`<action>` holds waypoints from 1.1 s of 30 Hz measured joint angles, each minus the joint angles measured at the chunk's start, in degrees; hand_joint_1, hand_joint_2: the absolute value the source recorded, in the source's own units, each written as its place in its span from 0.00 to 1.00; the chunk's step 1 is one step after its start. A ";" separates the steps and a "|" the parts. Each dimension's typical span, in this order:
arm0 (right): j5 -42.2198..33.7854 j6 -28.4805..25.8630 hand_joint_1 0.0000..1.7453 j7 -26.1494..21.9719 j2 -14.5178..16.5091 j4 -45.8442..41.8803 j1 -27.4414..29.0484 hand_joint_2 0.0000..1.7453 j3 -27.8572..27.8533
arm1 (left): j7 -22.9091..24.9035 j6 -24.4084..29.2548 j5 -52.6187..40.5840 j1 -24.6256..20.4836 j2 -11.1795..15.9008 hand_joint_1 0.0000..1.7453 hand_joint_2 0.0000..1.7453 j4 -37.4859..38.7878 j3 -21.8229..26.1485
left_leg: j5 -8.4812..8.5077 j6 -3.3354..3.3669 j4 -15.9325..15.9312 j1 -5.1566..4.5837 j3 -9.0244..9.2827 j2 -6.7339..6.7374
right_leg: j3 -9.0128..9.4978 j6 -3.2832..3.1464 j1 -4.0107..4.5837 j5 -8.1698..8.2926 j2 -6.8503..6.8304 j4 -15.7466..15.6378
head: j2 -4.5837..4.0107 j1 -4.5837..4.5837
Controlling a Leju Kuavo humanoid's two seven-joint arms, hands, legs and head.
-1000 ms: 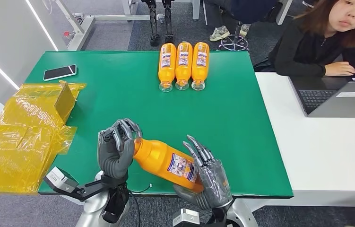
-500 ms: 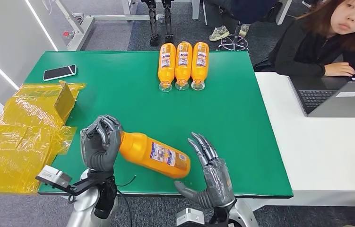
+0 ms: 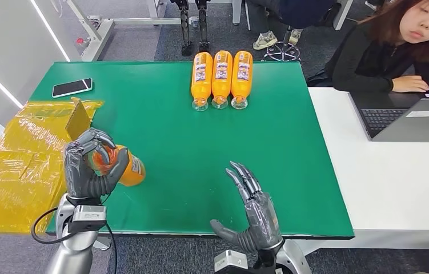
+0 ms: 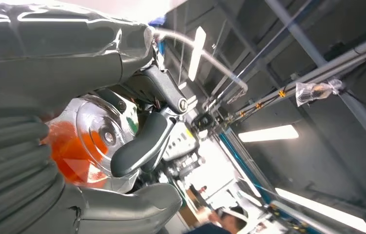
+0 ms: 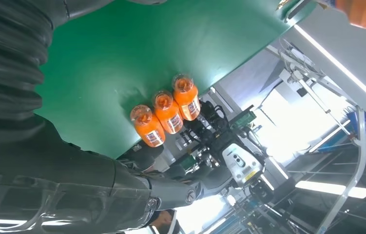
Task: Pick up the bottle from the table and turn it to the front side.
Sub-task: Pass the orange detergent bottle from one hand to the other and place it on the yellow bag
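Your left robot hand (image 3: 89, 162) grips the orange bottle (image 3: 123, 166) near the bench's left edge, toward the near-left corner, fingers wrapped around its neck end. The bottle's body sticks out from the hand toward the middle of the bench, and you cannot tell from the head view whether it touches the green surface. In the left wrist view you see the bottle (image 4: 81, 146) pressed between the thumb and the dark fingers (image 4: 142, 141), with its orange neck showing through clear plastic.

Your right robot hand (image 3: 255, 208) hangs over the near edge of the bench (image 3: 292, 165), right of centre, holding nothing: fingers spread wide and pointing toward the far edge, thumb out to the side. It is well apart from the held bottle.

At the far edge, near the middle, three more orange bottles (image 3: 221, 77) lie side by side, touching, caps toward you. The right wrist view shows the same three bottles (image 5: 167, 113) on the green surface.

A phone (image 3: 72, 87) lies near the far-left corner. Yellow plastic wrapping (image 3: 26, 165) spreads over the left edge, just beside your left hand. A person (image 3: 397, 48) sits past the right side at a white table (image 3: 383, 177), beside an open laptop (image 3: 412, 117).
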 joint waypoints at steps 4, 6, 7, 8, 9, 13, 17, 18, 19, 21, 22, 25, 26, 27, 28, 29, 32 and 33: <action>-0.30 0.56 0.00 0.37 -0.01 0.03 -0.10 1.00 -0.01 | 4.35 1.58 -8.10 -0.62 2.70 1.00 1.00 -2.17 0.03 | 0.00 0.00 0.00 0.00 0.01 0.01 | 0.00 0.00 0.00 0.00 0.00 0.00 | 0.00 0.01; -0.83 0.66 0.00 0.30 -0.05 0.11 -0.10 1.00 -0.01 | 6.77 2.80 -12.87 -1.11 4.34 1.00 1.00 -2.57 0.03 | 0.00 0.00 0.00 0.00 0.02 0.02 | 0.00 0.00 0.00 0.00 0.01 0.00 | 0.00 0.00; -1.09 0.66 0.00 0.20 -0.11 0.19 -0.09 1.00 -0.02 | 7.98 3.49 -15.35 -1.36 5.22 1.00 1.00 -2.62 0.01 | 0.00 0.00 0.00 0.00 0.03 0.02 | -0.01 0.00 0.00 0.00 0.02 0.00 | 0.00 0.00; -1.38 0.62 0.00 0.07 -0.19 0.29 -0.09 1.00 -0.02 | 9.18 4.14 -17.89 -1.62 6.08 1.00 1.00 -2.62 -0.03 | 0.00 0.00 0.00 0.00 0.03 0.02 | -0.01 0.00 0.00 0.00 0.02 0.00 | 0.00 0.00; -1.69 0.56 0.00 -0.10 -0.27 0.43 -0.09 1.00 -0.02 | 10.48 4.66 -20.57 -1.93 7.02 1.00 1.00 -2.53 -0.11 | 0.01 -0.01 0.00 0.00 0.03 0.02 | -0.01 -0.01 0.01 0.00 0.02 0.00 | 0.00 0.00; -3.11 0.06 0.00 -0.76 -0.75 1.03 -0.11 1.00 -0.02 | 15.66 5.19 -30.29 -4.00 10.28 1.00 1.00 0.17 -1.09 | 0.02 -0.03 0.00 0.00 0.04 0.02 | -0.02 -0.01 0.01 0.00 0.02 0.00 | 0.00 0.00; -4.14 -0.41 0.00 -0.90 -1.27 1.34 -0.11 1.00 -0.04 | 19.98 5.08 -36.63 -6.94 11.80 1.00 1.00 7.74 -2.69 | 0.04 -0.05 0.00 0.00 0.04 0.02 | -0.02 -0.03 0.00 0.01 0.02 0.00 | 0.00 0.01; -4.37 -0.45 0.00 -0.89 -1.39 1.35 -0.11 1.00 -0.04 | 21.03 5.23 -37.93 -7.85 11.85 1.00 1.00 10.29 -3.02 | 0.04 -0.05 0.00 0.00 0.04 0.02 | -0.01 -0.03 0.00 0.02 0.02 0.00 | 0.00 0.01; -4.61 -0.49 0.00 -0.86 -1.53 1.34 -0.10 1.00 -0.04 | 22.02 5.63 -39.15 -8.85 11.86 1.00 1.00 13.34 -3.32 | 0.04 -0.05 0.01 -0.01 0.04 0.02 | -0.01 -0.03 0.00 0.02 0.03 0.00 | 0.00 0.02; -4.98 -0.53 0.00 -0.72 -1.84 1.32 -0.07 1.00 -0.04 | 23.64 7.19 -41.20 -11.02 11.81 1.00 1.00 20.11 -3.71 | 0.04 -0.05 0.01 -0.01 0.05 0.05 | -0.02 -0.04 0.00 0.03 0.08 0.00 | 0.00 0.01; -5.05 -0.54 0.00 -0.62 -2.02 1.31 -0.05 1.00 -0.04 | 24.35 7.99 -42.15 -12.12 11.79 1.00 1.00 23.55 -3.85 | 0.04 -0.05 0.01 -0.01 0.05 0.07 | -0.03 -0.04 0.00 0.04 0.11 0.00 | 0.00 0.01; -5.57 -0.54 0.00 -0.43 -2.62 1.28 -0.03 1.00 -0.07 | 26.34 8.72 -44.98 -15.24 11.86 1.00 1.00 32.59 -4.27 | 0.04 -0.06 0.01 -0.01 0.06 0.11 | -0.04 -0.04 0.00 0.04 0.15 0.00 | 0.00 0.02; -5.83 -0.56 0.00 -0.40 -2.84 1.28 -0.04 1.00 -0.08 | 26.71 8.52 -45.72 -16.22 11.92 1.00 1.00 35.15 -4.40 | 0.04 -0.06 0.01 -0.01 0.05 0.12 | -0.04 -0.04 0.00 0.04 0.15 0.01 | 0.00 0.02; -6.08 -0.64 0.00 -0.37 -3.05 1.28 -0.05 1.00 -0.09 | 27.03 8.11 -46.38 -17.19 11.98 0.87 1.00 37.50 -4.54 | 0.04 -0.06 0.01 0.00 0.05 0.12 | -0.04 -0.04 0.00 0.04 0.15 0.01 | 0.00 0.01; -6.34 -0.76 0.00 -0.34 -3.23 1.29 -0.05 1.00 -0.10 | 27.38 7.57 -47.02 -18.15 12.04 0.74 1.00 39.71 -4.67 | 0.04 -0.06 0.01 0.00 0.05 0.12 | -0.04 -0.05 0.00 0.04 0.15 0.01 | 0.00 0.01; -6.56 -0.95 0.00 -0.34 -3.39 1.29 -0.06 1.00 -0.10 | 27.83 6.93 -47.70 -18.98 12.07 0.49 1.00 41.70 -4.82 | 0.04 -0.06 0.00 0.00 0.05 0.12 | -0.05 -0.05 0.00 0.04 0.15 0.01 | 0.00 0.00; -7.20 -1.76 0.00 -0.67 -3.78 1.38 -0.07 1.00 -0.11 | 29.48 4.82 -49.53 -20.92 12.12 0.00 1.00 46.53 -5.62 | 0.04 -0.06 0.00 0.00 0.05 0.12 | -0.07 -0.05 0.00 0.03 0.15 0.02 | 0.00 0.01; -7.43 -2.07 0.00 -0.86 -3.88 1.47 -0.07 1.00 -0.11 | 30.00 4.26 -49.97 -21.43 12.12 0.00 1.00 47.80 -6.02 | 0.04 -0.06 0.00 0.00 0.04 0.13 | -0.07 -0.05 0.01 0.03 0.15 0.02 | 0.00 0.01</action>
